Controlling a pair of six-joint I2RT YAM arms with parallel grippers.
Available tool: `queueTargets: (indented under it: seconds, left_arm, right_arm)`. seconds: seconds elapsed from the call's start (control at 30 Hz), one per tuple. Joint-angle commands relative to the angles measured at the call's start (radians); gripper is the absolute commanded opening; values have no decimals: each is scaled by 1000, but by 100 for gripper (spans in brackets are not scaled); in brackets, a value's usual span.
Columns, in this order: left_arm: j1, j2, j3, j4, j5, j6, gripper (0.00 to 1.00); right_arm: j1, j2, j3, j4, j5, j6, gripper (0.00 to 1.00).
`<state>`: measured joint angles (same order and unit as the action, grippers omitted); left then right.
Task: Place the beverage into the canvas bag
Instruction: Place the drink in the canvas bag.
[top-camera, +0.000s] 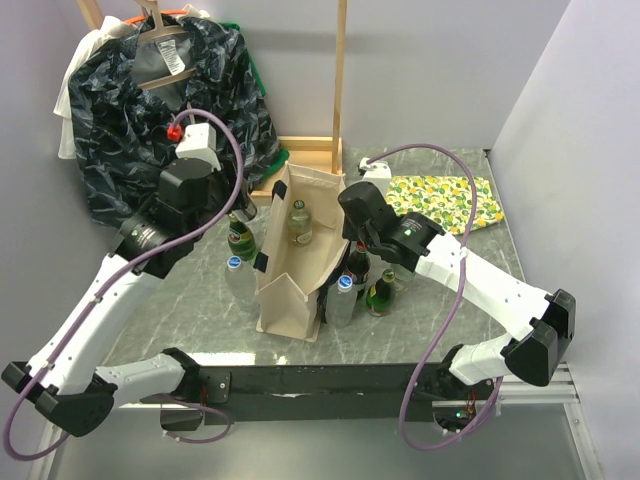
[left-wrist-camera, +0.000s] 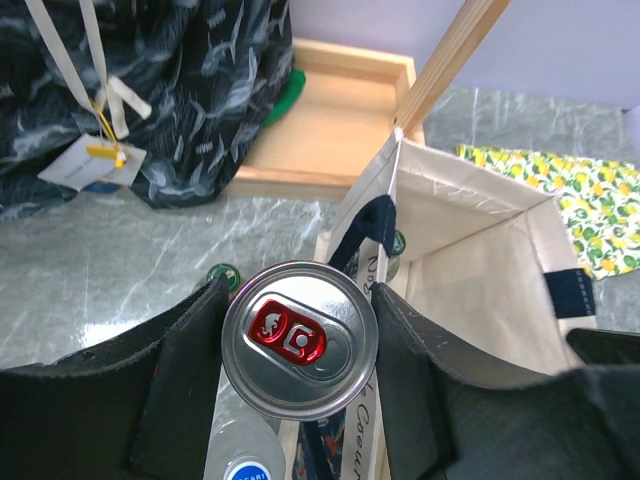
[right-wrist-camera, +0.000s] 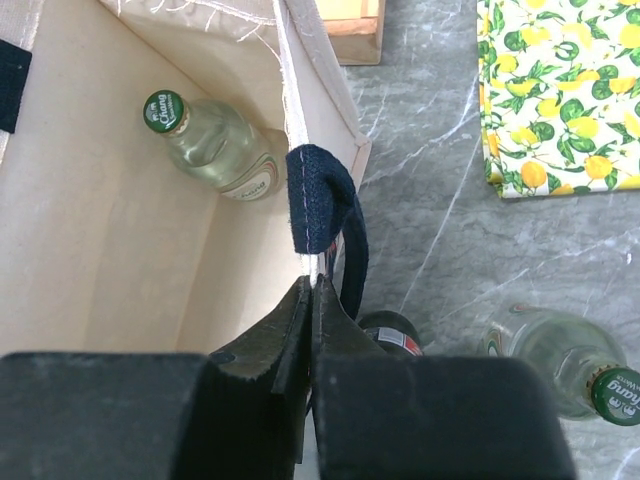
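Left gripper (left-wrist-camera: 300, 297): clamping a silver can (left-wrist-camera: 300, 340) by its sides; the can is sitting upright, red tab showing.
Can position: hanging by the 9 o'clock rim of the bag (top-camera: 290, 290), above the left bottles (top-camera: 238, 240); not inside.
Right gripper (right-wrist-camera: 312, 295): fingers pressing together, pinching the bag's 3 o'clock wall edge just below the dark strap (right-wrist-camera: 320, 200).
Bag: standing upright, mouth gaping; 1 green-capped inner bottle (right-wrist-camera: 215, 145) leaning in a corner.
Right bottles (top-camera: 380, 290): standing just beside the bag at 3 o'clock.
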<state>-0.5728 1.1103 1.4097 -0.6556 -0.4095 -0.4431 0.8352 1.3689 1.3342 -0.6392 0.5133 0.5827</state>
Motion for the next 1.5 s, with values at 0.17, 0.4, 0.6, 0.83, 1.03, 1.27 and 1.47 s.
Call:
queueTargets:
  seconds: [0.17, 0.4, 0.6, 0.83, 1.03, 1.27, 1.47]
  left_arm:
    - [-6, -49, 97, 90, -23, 53, 1]
    - [-4, -29, 156, 80, 23, 70, 1]
    - [-6, -17, 196, 85, 96, 78, 1]
    - [-4, 3, 199, 145, 242, 41, 1]
    - [-13, 46, 198, 192, 334, 9, 1]
    - [-62, 85, 173, 258, 353, -9, 1]
    - [-99, 138, 150, 292, 334, -12, 1]
  right_arm:
    - [-2, -53, -36, 19, 36, 19, 0]
    - [-4, -62, -43, 26, 41, 19, 0]
    - [-4, -53, -40, 29, 39, 17, 0]
    - [-5, -31, -30, 38, 31, 14, 0]
    - [-5, -21, -24, 41, 28, 12, 0]
    - [-7, -8, -26, 45, 24, 17, 0]
    - [-8, -8, -24, 44, 22, 23, 0]
